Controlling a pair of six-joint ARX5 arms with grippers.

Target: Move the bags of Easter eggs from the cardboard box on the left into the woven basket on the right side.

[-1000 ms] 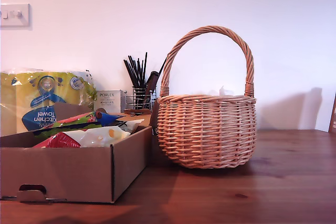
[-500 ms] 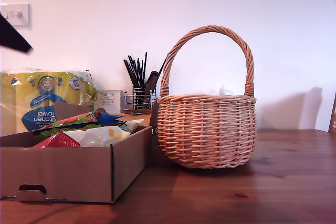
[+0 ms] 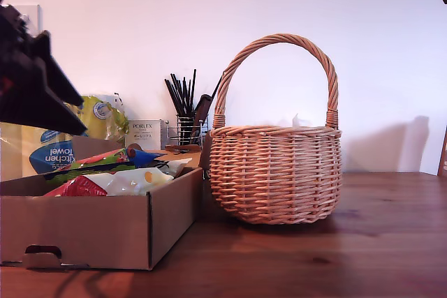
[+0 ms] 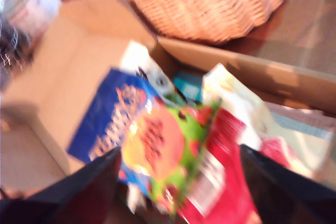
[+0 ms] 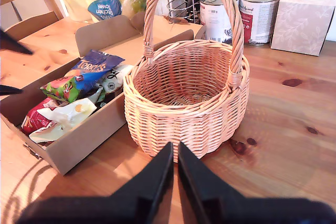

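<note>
First gripper point(image 4: 176, 182), jaws apart, hangs over the shallow brown cardboard box point(image 3: 98, 232), placed for a pick. The crinkly red, green-blue and cream bags of Easter eggs point(image 5: 73, 95) lie flat inside, long axes roughly along the box's length. Second gripper point(image 5: 175, 169), jaws together, waits before the empty round tan wicker basket point(image 5: 184, 98).

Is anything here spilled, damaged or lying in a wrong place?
Nothing stands out. The woven basket stands upright and looks empty, the bags of Easter eggs lie loosely piled inside the cardboard box, and nothing is spilled on the table.
</note>
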